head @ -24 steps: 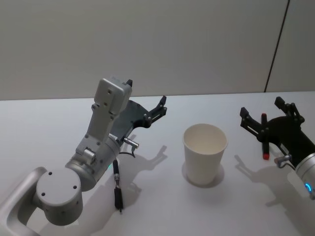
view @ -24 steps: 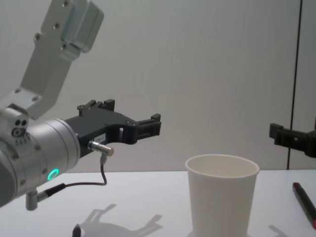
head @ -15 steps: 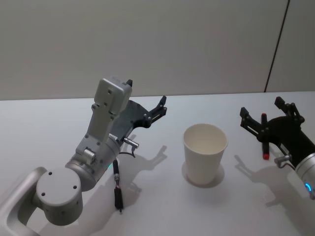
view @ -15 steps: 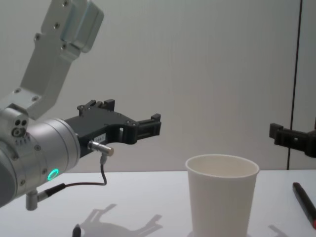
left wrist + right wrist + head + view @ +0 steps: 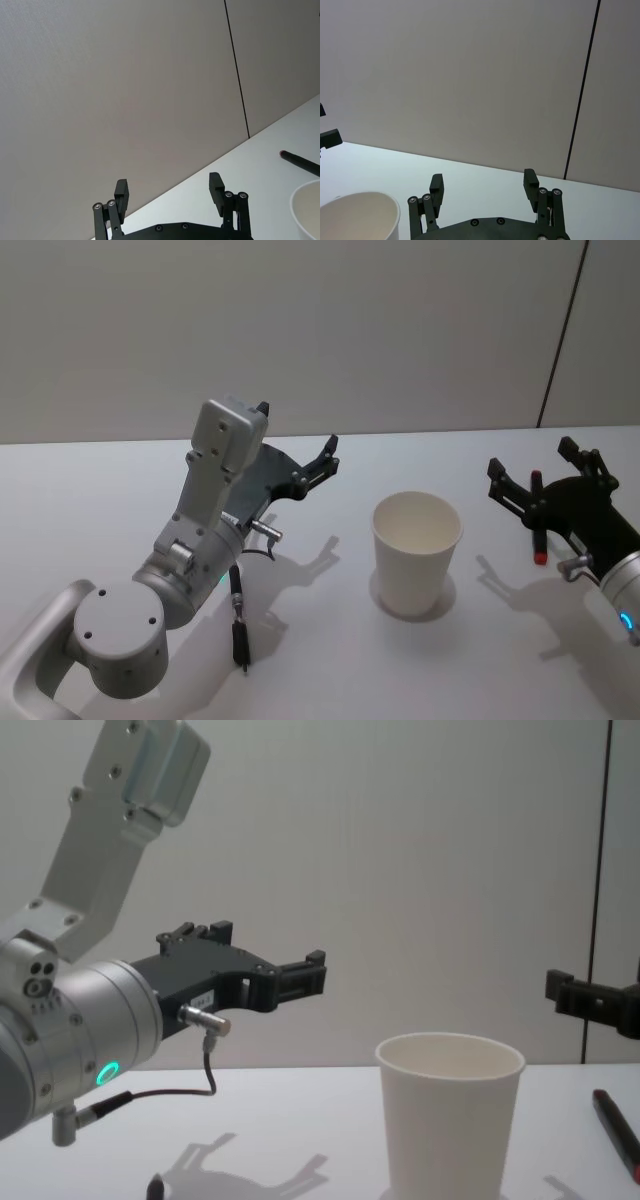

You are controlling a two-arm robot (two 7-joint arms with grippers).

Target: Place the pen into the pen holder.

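Right gripper (image 5: 540, 462): the 2 fingers are spread wide and nothing is held. It is seen raised above the table (image 5: 100, 490), on the robot's right. The pen (image 5: 539, 545) is found lying flat on the table beneath it, untouched. In the head view 1 red tip shows between the spread fingers and the other red tip shows nearer the robot. In the chest view the pen is seen well below the gripper and to the right of the pen holder (image 5: 415, 555), apart from it. The pen holder is noted upright near the table's middle, mouth open, between the 2 arms. Left gripper (image 5: 297, 428): it is likewise released, fingers apart and empty. It is held high above the table to the left of the pen holder, pointing forward toward the plain wall (image 5: 350, 330).
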